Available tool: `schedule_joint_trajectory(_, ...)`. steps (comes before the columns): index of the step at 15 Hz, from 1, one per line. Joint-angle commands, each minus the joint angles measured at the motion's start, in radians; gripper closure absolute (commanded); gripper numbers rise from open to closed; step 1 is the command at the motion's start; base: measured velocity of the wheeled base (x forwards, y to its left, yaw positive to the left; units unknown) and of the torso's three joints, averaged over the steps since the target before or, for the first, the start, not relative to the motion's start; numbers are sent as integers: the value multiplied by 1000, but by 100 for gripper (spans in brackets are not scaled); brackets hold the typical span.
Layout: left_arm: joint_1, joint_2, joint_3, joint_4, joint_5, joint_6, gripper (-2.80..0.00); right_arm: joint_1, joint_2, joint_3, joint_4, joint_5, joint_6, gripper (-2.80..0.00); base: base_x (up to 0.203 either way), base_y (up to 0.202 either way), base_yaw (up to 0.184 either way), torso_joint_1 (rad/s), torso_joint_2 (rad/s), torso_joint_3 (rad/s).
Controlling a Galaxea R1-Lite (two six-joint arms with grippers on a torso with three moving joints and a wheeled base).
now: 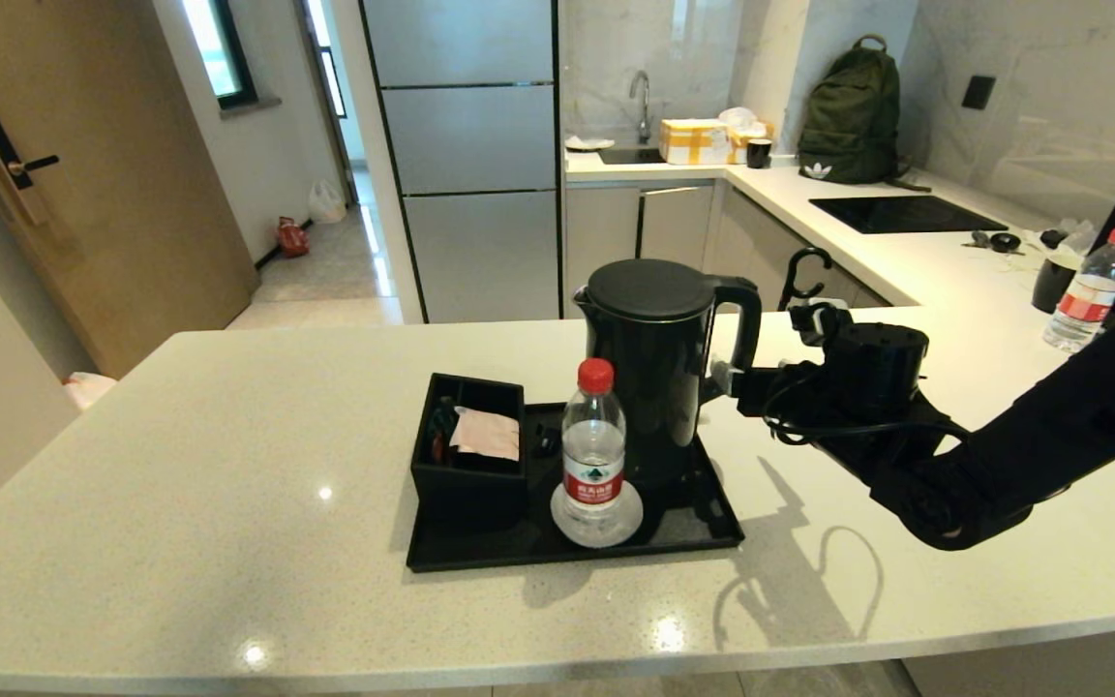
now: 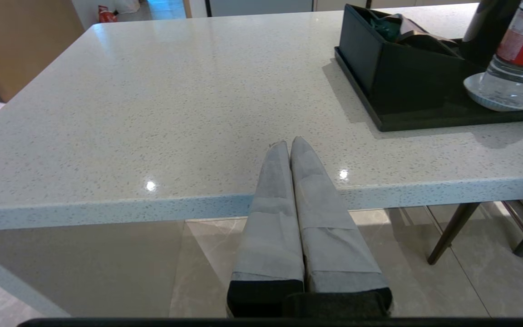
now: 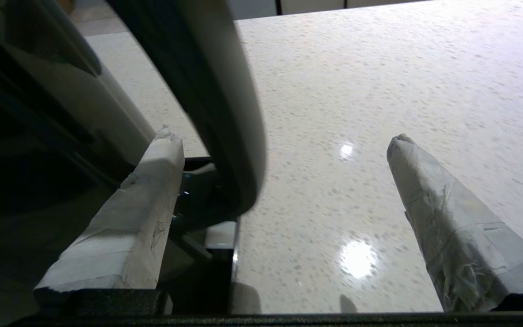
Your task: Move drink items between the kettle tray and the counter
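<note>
The black kettle (image 1: pixel 652 368) stands at the back of the black tray (image 1: pixel 683 532), over its base. In front of it the red-capped water bottle (image 1: pixel 593 440) stands on the white coaster (image 1: pixel 616 528), beside the sachet box (image 1: pixel 466 474). My right gripper (image 1: pixel 727 378) is at the kettle's handle (image 1: pixel 741 319), coming from the right. In the right wrist view this gripper (image 3: pixel 283 136) is open, and the handle (image 3: pixel 216 91) passes between its fingers, close to one finger (image 3: pixel 152 181). My left gripper (image 2: pixel 290 143) is shut and empty at the counter's (image 2: pixel 175 113) front edge, out of the head view.
A second water bottle (image 1: pixel 1090 290) and a black cup (image 1: pixel 1051 281) stand on the side counter at far right. A green backpack (image 1: pixel 853 116) and boxes sit by the sink behind. Bare countertop (image 1: pixel 228 436) spreads left of the tray.
</note>
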Motion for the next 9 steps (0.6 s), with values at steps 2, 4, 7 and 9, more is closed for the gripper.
schedule_joint_trajectory(2,0,1,0,0,0,-1,0,-21,-26,32,-1,-3,-1,-280,0,0,0,0,0,0)
schedule_joint_trajectory(4,0,1,0,0,0,-1,0,-26,-40,33,0,-3,-1,-280,0,0,0,0,0,0)
schedule_joint_trajectory(7,0,1,0,0,0,-1,0,-35,-119,57,7,0,-1,-280,0,0,0,0,0,0)
schedule_joint_trajectory(9,0,1,0,0,0,-1,0,-33,-192,79,13,2,-1,-280,0,0,0,0,0,0)
